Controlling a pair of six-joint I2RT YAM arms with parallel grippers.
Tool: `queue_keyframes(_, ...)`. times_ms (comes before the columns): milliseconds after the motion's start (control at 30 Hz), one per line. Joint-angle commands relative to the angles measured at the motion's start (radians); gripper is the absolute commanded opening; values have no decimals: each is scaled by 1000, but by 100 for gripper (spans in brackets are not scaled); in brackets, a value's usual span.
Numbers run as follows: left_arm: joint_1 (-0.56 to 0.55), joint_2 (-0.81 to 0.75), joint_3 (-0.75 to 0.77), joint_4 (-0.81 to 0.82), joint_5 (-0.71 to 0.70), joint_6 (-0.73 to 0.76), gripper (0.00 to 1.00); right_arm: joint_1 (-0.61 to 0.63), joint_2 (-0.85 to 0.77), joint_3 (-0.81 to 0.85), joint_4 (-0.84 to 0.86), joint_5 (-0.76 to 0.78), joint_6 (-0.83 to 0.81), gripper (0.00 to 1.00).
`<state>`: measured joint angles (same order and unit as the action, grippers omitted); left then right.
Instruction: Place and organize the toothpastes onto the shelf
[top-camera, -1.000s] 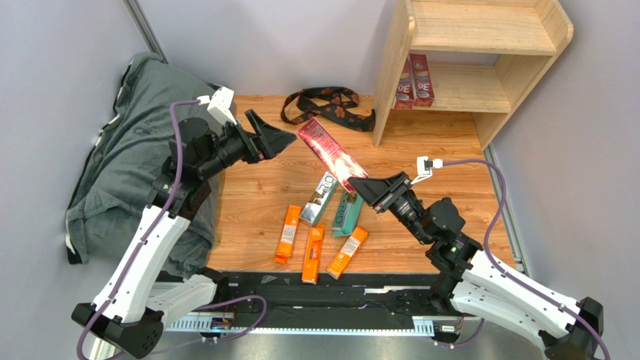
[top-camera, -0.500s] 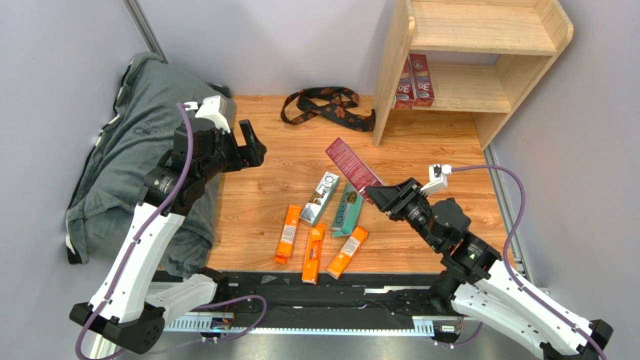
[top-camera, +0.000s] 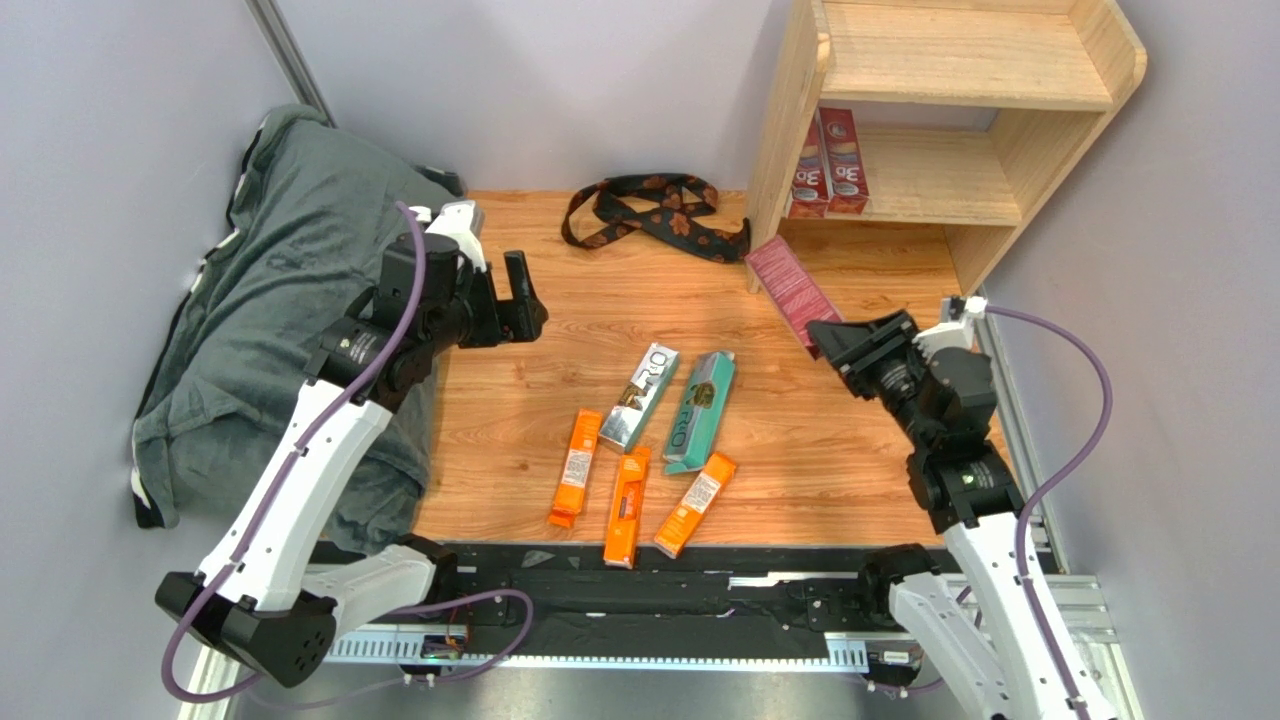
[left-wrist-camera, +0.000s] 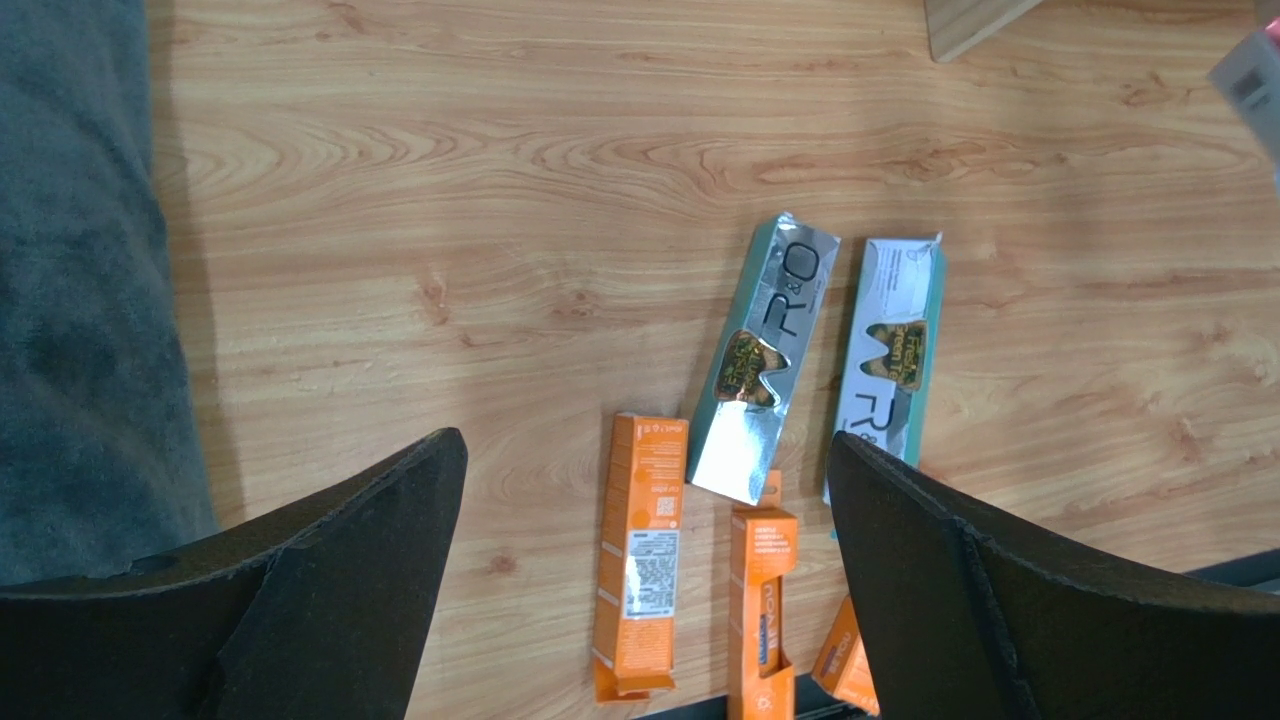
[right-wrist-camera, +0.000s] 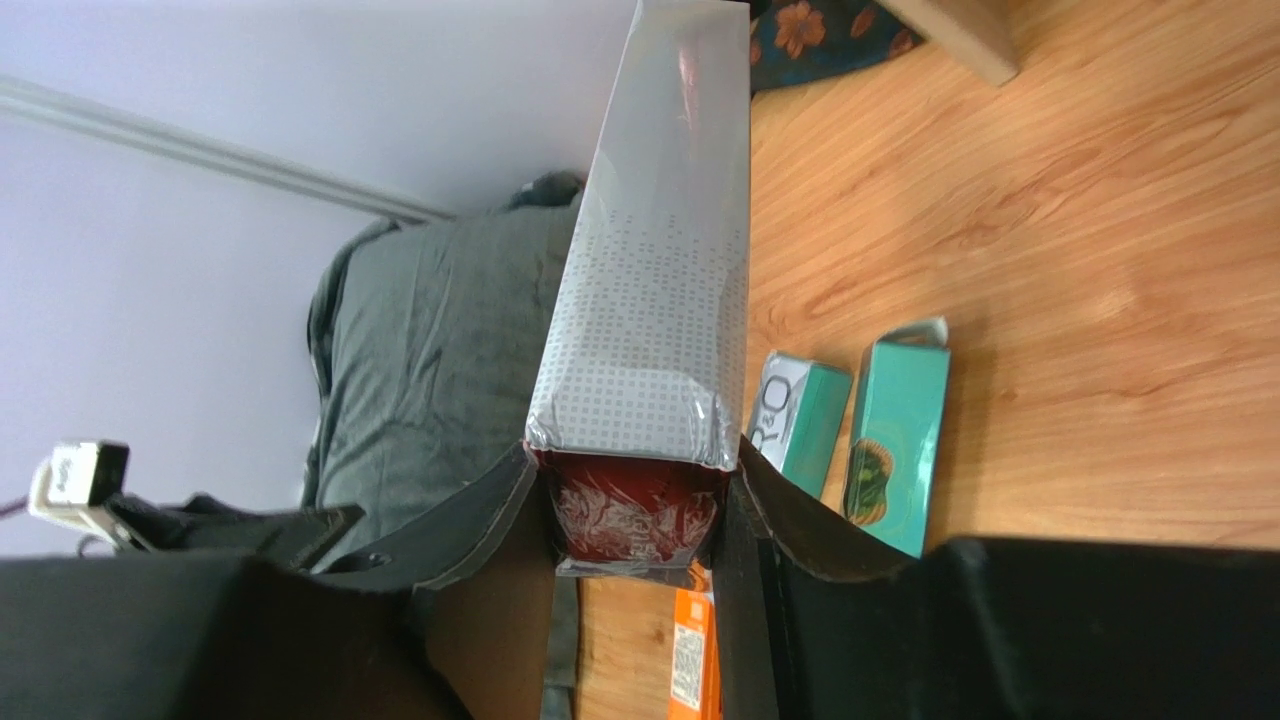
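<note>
The wooden desk (top-camera: 511, 405) carried a two-tier shelf (top-camera: 1037, 150) at its far right and a grey cloth (top-camera: 256, 300) bunched along its left. Two dark red boxes (top-camera: 830, 162) sat side by side on the lower tier. The right fingers (right-wrist-camera: 789, 525) were clamped on a third red box (top-camera: 789, 285), held just beside the shelf's left panel. The left fingers (left-wrist-camera: 346, 555) stood apart, empty. A silver box (top-camera: 639, 396) and a teal box (top-camera: 700, 410) lay side by side mid-desk, with three orange boxes (top-camera: 627, 506) nearer the arms.
</note>
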<state>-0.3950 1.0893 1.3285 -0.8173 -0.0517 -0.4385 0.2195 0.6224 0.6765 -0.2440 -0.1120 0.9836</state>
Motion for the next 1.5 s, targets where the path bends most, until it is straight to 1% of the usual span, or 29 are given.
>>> queue_keyframes(0,-2,4,-6,41,30,35,99,-172,20,103,124,-256,33,21)
queue_keyframes(33,-2,6,-9,44,30,38,99,-240,33,106,143,-288,52,21)
queue_keyframes(67,-2,6,-15,49,30,38,99,-265,40,109,159,-343,62,21)
queue_keyframes(167,-4,12,-29,56,27,46,99,-342,68,120,221,-429,95,21)
queue_keyframes(267,-2,18,-38,60,24,53,99,-400,80,124,235,-456,119,21)
queue_keyframes(300,-2,21,-41,63,24,55,99,-419,86,126,282,-462,127,21)
queue_keyframes(400,-2,24,-49,66,27,60,99,-488,112,129,354,-491,177,21)
queue_keyframes(467,-4,27,-55,69,29,61,99,-528,132,150,370,-483,190,21)
queue_keyframes(700,-2,35,-58,75,46,66,99,-566,276,253,433,-446,187,20)
queue_keyframes(933,-2,35,-74,81,65,70,99,-568,408,334,462,-382,158,20)
queue_keyframes(1167,-2,15,-107,90,85,67,99,-569,522,379,506,-312,142,20)
queue_keyframes(1233,-4,12,-112,92,85,70,99,-568,556,399,515,-314,142,20)
queue_keyframes(1467,-2,-3,-132,89,58,76,99,-568,710,434,537,-261,158,20)
